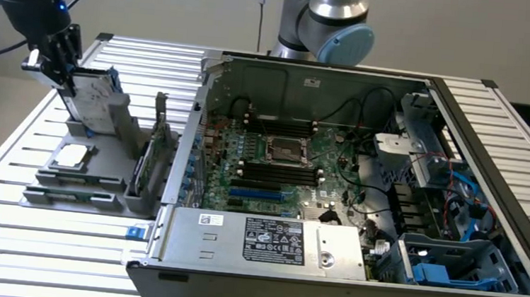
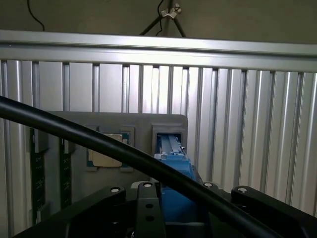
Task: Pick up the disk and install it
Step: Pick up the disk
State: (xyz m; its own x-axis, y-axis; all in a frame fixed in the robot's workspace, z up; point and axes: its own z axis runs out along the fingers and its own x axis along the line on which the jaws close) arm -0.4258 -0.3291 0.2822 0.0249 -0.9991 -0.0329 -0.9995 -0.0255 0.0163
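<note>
At the exterior view's upper left, I see the hand (image 1: 55,68) pinching the upper end of the disk (image 1: 93,103), one finger on each side of it. The disk stands on end and leans a little, with its lower end at the rear slot of the grey holder (image 1: 93,170); I cannot tell whether that end sits in the slot or hangs just clear of it. On the same holder a square chip (image 1: 72,156) lies flat in its recess nearer the camera, and a thin card (image 1: 156,154) stands upright at the holder's edge, just beside the open computer case (image 1: 267,241). The case lies on the ribbed table (image 1: 49,245) towards the exterior view's right, and the disk is outside it. Through the wrist camera I look down past the hand (image 2: 173,208) at the disk's blue frame (image 2: 173,163) caught between the fingers, with the chip (image 2: 106,153) beside it on the holder (image 2: 143,124) and a black cable (image 2: 74,134) crossing in front.
</note>
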